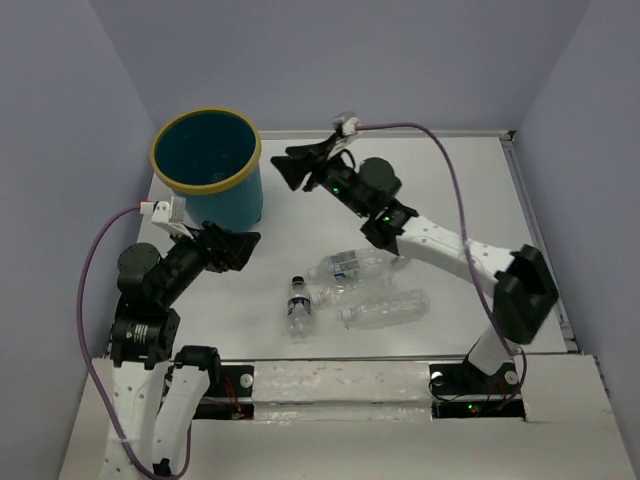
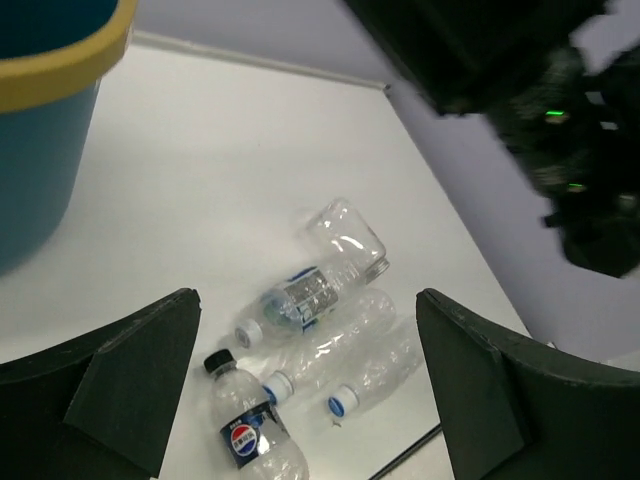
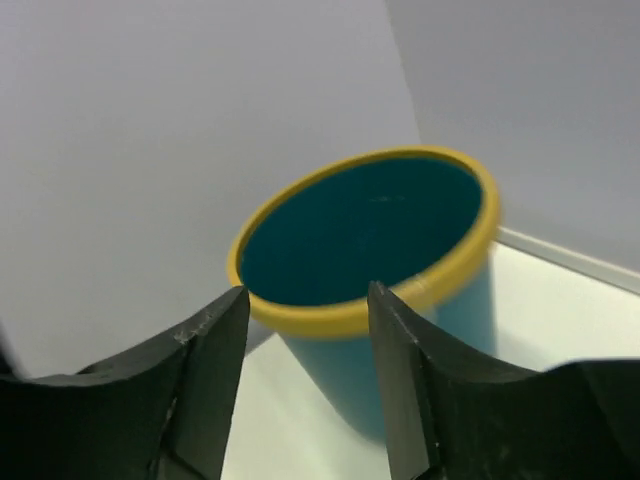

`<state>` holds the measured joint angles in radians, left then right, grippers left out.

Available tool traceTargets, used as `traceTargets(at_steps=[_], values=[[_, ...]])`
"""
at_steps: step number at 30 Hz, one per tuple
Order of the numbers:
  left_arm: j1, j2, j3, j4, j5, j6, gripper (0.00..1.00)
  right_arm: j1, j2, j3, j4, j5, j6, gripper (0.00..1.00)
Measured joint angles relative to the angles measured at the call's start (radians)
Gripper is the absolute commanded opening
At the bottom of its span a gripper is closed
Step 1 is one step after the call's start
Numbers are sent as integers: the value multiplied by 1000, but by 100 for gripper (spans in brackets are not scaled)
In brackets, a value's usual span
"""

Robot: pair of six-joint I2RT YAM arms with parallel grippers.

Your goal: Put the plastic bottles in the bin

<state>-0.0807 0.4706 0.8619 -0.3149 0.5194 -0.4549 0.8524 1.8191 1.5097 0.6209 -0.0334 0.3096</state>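
The right end effector (image 1: 288, 166) hangs at the bin's (image 1: 238, 205) three o'clock, fingers parted and apparently empty, probably coming away from the bin. The left end effector (image 1: 248, 243), spread wide and holding nothing, faces the plastic bottles (image 1: 385, 308) lying on the bench (image 1: 450, 180) at the bin's five o'clock.

Arms (image 1: 450, 250) are done in black joints and white links, purple cables (image 1: 455, 180) are hung off the wrists (green LEDs on the right); left gripper (image 2: 305, 305) and right gripper (image 3: 307, 295) are kept matte black.
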Motion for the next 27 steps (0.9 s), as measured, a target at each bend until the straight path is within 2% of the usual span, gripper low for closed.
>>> traceTargets(at_steps=[2, 4, 7, 11, 13, 16, 18, 19, 21, 23, 27], values=[[-14, 42, -44, 18, -5, -18, 99, -36, -175, -187, -3, 5, 32, 31], [-51, 85, -68, 32, -38, -41, 99, -120, -371, -401, -9, 15, 105, 29], [-190, 155, -82, 75, -134, -93, 99, -217, -569, -639, -103, 76, 163, 26], [-497, 307, -62, 151, -370, -146, 99, -216, -732, -837, -275, 160, 188, 26], [-643, 457, -6, 176, -489, -158, 99, -209, -848, -920, -401, 218, 196, 27], [-754, 678, 90, 222, -588, -165, 99, -211, -1055, -981, -521, 314, 204, 34], [-796, 839, 170, 230, -631, -166, 99, -212, -1185, -996, -592, 382, 212, 43], [-808, 911, 209, 235, -652, -167, 99, -212, -1263, -998, -633, 422, 211, 53], [-826, 1027, 276, 238, -684, -168, 99, -212, -1364, -998, -677, 474, 213, 62], [-838, 1126, 351, 233, -708, -169, 99, -212, -1477, -994, -728, 526, 201, 64], [-858, 1332, 565, 195, -759, -167, 99, -212, -1553, -962, -799, 560, 178, 65]])
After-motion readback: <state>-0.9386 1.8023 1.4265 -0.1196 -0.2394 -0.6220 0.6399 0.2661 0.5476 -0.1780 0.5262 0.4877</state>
